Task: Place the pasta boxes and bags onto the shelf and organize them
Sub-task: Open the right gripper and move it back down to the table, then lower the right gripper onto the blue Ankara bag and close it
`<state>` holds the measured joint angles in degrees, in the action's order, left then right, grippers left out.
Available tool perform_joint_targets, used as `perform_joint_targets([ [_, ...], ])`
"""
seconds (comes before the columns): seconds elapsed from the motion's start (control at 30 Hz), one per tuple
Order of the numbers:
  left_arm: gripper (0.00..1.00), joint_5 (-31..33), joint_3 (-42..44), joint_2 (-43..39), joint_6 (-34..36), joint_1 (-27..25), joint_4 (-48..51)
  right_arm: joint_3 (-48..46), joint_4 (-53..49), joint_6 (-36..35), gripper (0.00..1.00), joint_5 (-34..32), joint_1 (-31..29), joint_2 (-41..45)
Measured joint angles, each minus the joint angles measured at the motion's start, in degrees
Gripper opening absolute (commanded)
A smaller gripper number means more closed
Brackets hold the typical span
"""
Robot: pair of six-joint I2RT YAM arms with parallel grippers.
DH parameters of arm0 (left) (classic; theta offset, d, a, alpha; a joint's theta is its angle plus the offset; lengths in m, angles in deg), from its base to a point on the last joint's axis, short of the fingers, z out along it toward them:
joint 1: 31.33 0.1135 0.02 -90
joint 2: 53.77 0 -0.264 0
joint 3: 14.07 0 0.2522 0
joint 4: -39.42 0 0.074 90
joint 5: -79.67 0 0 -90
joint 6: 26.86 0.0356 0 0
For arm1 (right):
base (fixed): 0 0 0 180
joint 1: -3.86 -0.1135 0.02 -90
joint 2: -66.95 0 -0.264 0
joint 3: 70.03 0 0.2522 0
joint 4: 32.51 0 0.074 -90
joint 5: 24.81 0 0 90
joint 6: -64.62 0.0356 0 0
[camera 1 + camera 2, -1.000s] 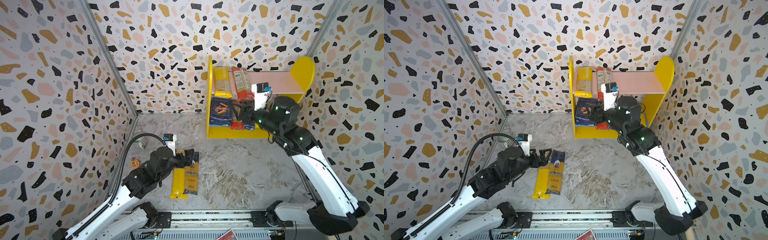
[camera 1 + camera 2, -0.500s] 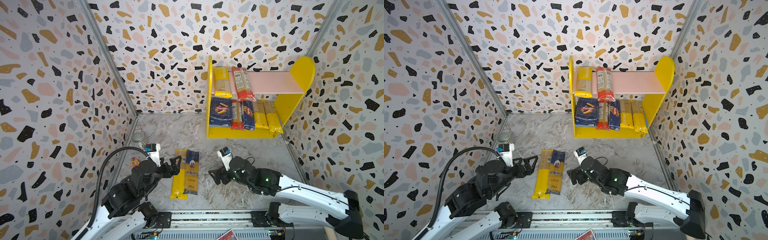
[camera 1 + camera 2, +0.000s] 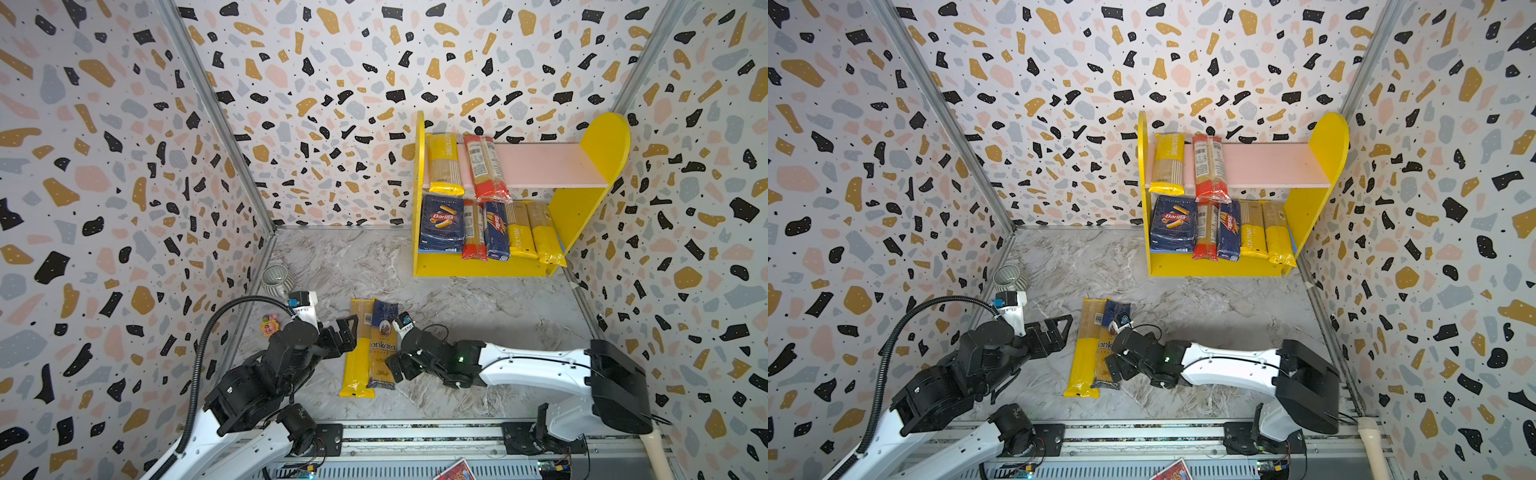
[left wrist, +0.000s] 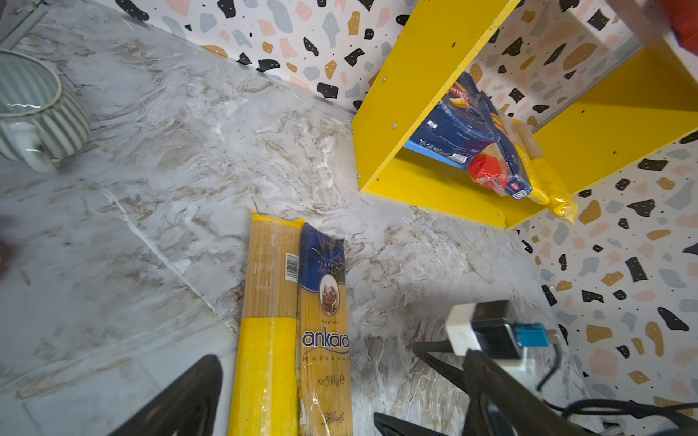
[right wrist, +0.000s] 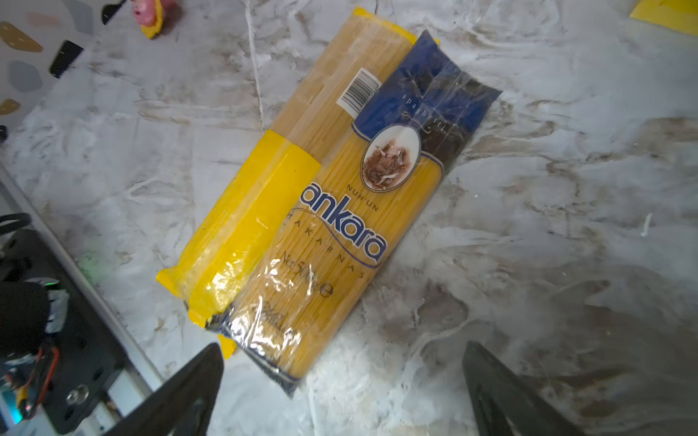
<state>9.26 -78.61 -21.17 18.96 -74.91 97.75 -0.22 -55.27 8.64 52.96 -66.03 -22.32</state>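
Lying just beside right claw (image 5: pixel 340 351): ankara bag (image 5: pixel 340 211)

The pink upper board (image 3: pixel 552 166) is bare across its right part; the upper yellow bag (image 3: pixel 444 164) and upper red bag (image 3: pixel 484 166) take up its left end. The lower board (image 4: pixel 430 151) is packed across with 5 packs. I have open marble floor (image 3: pixel 478 316) in front of the shelf (image 3: pixel 478 268). Nearer me, the floor yellow bag (image 3: pixel 358 353) and ankara bag (image 3: pixel 382 345) lie touching, hemmed in by the left gripper (image 3: pixel 348 332) and right gripper (image 3: pixel 399 369). A mug (image 3: pixel 276 279) and a small toy (image 3: pixel 269 325) crowd the left wall.
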Motion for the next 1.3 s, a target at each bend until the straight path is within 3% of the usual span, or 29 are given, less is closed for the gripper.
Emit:
perform_joint_targets([
  [0.3,0.99,5.9,-9.2,-0.2,-1.6,0.0,6.9,2.1,1.7,-0.3,0.99,5.2,4.1,-4.9],
  [0.6,1.00,8.0,-9.2,-0.6,-1.3,0.0,8.3,10.9,0.4,-2.3,0.99,5.2,7.7,-9.4],
  [1.3,1.00,10.1,-9.2,-0.6,-0.9,0.0,10.2,12.0,1.9,-2.2,0.99,9.1,9.9,-14.0],
])
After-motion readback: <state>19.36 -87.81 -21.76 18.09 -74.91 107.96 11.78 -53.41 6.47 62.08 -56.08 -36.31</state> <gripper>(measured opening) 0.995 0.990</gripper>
